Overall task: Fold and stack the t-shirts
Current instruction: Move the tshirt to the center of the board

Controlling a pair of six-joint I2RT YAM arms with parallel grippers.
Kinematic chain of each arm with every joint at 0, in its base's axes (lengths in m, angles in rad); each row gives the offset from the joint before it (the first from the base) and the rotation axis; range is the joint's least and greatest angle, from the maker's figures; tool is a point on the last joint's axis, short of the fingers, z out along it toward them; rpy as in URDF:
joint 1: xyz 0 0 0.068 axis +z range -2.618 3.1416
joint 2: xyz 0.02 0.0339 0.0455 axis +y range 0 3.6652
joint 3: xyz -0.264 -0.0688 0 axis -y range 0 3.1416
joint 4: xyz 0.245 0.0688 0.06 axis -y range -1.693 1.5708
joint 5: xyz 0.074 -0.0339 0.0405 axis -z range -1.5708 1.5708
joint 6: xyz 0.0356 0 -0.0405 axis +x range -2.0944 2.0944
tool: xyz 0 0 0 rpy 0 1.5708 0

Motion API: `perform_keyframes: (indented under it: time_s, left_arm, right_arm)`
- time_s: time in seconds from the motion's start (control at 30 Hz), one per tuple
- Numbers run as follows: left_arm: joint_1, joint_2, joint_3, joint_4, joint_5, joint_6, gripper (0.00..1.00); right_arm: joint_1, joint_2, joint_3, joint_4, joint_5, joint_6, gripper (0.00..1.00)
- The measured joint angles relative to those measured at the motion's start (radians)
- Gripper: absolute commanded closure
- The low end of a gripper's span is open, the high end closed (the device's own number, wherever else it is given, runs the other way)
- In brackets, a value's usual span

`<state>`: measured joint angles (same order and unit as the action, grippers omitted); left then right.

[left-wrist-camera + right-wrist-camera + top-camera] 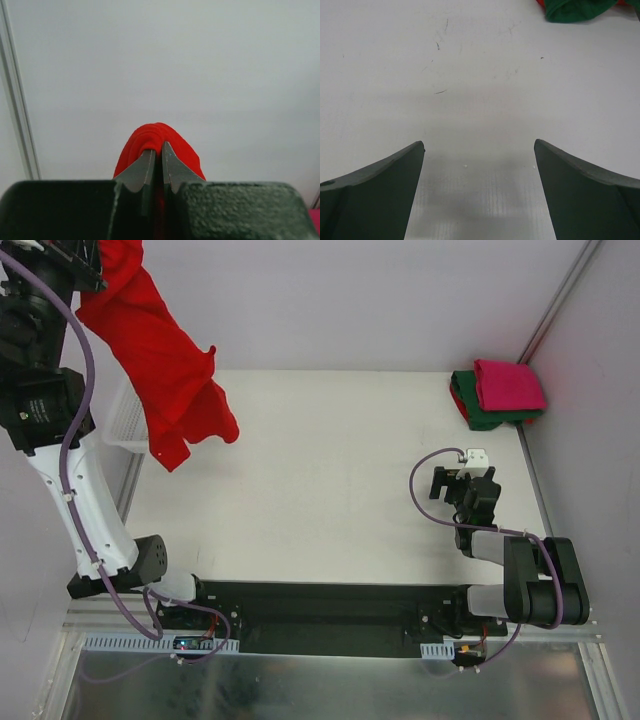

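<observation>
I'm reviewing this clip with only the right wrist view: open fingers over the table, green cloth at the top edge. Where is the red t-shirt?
Observer: The red t-shirt hangs in the air from the left gripper, raised above the far left of the table.
Operator: Is it truly gripped?
Observer: Yes; the left wrist view shows the jaws pinched shut on a fold of red cloth.
Operator: And that green cloth?
Observer: It is the dark green t-shirt, folded in the far right corner with the magenta-pink t-shirt folded on top.
</observation>
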<state>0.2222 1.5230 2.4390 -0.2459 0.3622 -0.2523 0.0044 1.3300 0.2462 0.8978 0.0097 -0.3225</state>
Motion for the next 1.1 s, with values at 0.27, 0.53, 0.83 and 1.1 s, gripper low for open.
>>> perform_keyframes:
  time_s: [0.27,0.53,0.83,1.1]
  left_arm:
    - [0.0,-0.125,-0.147,0.177,0.024,-0.129,1.0]
    - [-0.008,-0.259,-0.412,0.345,0.137,-0.316,1.0]
    - [-0.142,-0.33,-0.725,0.408,0.268,-0.394,1.0]
    - [-0.281,-0.284,-0.809,0.386,0.412,-0.415,1.0]
  right_arm:
    - [0.0,0.0,0.0,0.0,0.0,0.0,0.04]
    - [0.0,0.0,0.0,0.0,0.0,0.0,0.04]
    - [0.0,0.0,0.0,0.0,0.0,0.0,0.04]
    - [0.0,0.0,0.0,0.0,0.0,0.0,0.04]
